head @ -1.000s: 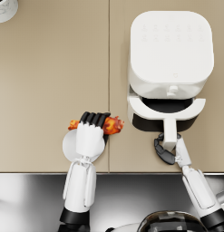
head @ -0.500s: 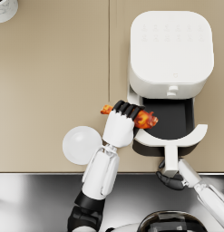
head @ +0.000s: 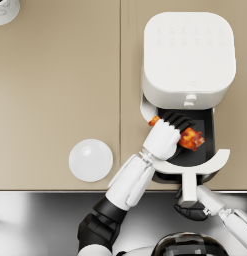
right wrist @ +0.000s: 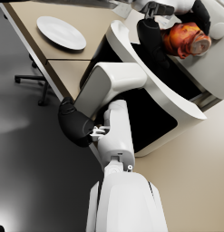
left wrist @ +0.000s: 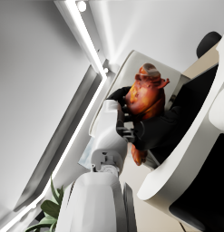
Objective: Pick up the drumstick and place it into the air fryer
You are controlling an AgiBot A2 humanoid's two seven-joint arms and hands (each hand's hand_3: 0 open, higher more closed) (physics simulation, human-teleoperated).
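Glistening orange-brown drumstick (head: 189,138) in left hand (head: 167,135) fingers; right hand (head: 191,211) gripping drawer handle (head: 188,190).

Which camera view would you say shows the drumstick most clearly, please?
The left wrist view: the drumstick fills the middle, gripped by the left hand. The head view shows only its ends beside the fingers; the right wrist view shows it smaller, near the edge.
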